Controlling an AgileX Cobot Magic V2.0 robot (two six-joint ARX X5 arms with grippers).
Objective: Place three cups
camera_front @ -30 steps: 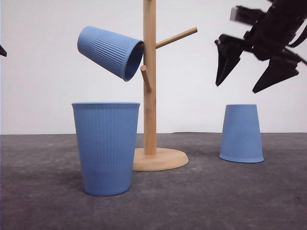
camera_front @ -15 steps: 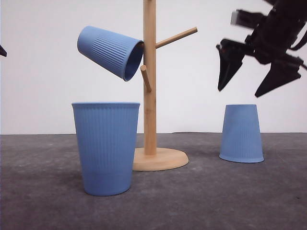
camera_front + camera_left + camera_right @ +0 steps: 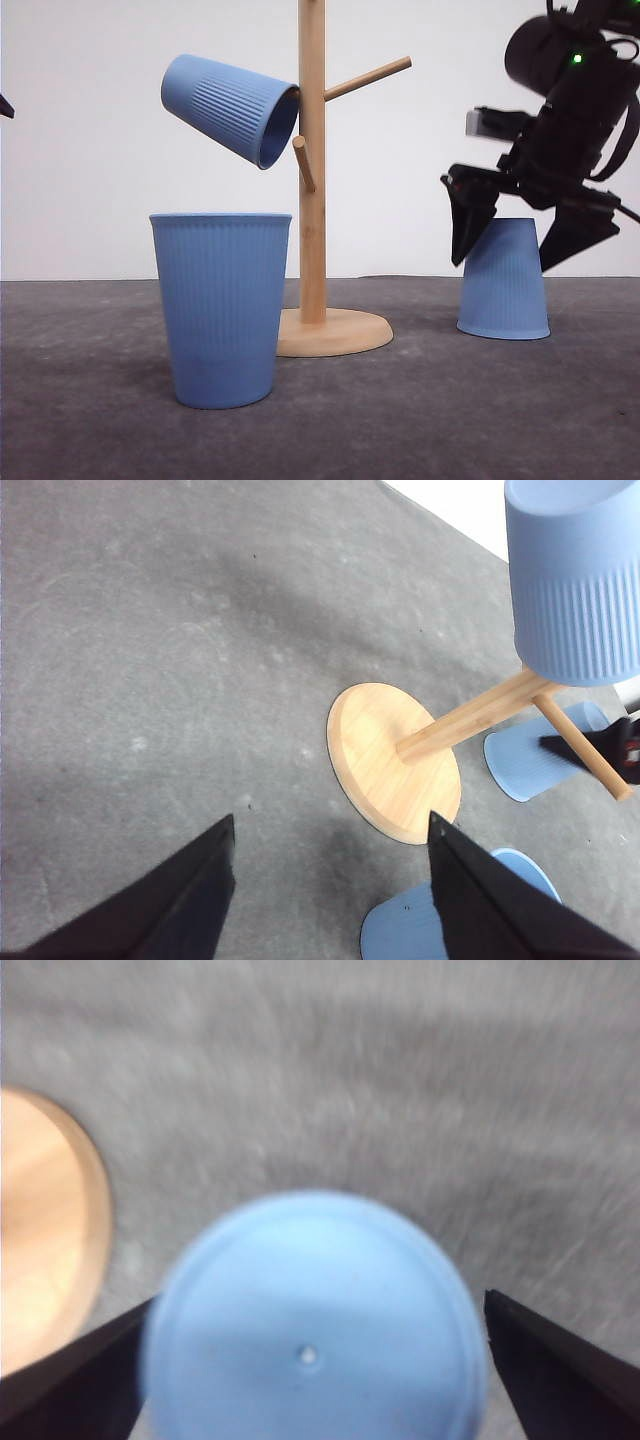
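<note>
An upside-down cup (image 3: pixel 504 285) is standing on the table (image 3: pixel 420 420), right of the wooden stand (image 3: pixel 313 200). The right gripper (image 3: pixel 512 245) is straddling its top, fingers spread wide, not touching. A second cup (image 3: pixel 232 108) is hanging on a peg; a third (image 3: pixel 222 305) is standing upright in front. The left gripper (image 3: pixel 330 880) is hanging open above the table.

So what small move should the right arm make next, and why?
Probably lower a little further, then close. The right gripper is open, its fingers straddling the top of the upside-down cup but apparently not touching it. In the right wrist view the cup's base sits centred between the fingers, so no sideways correction seems needed.
</note>
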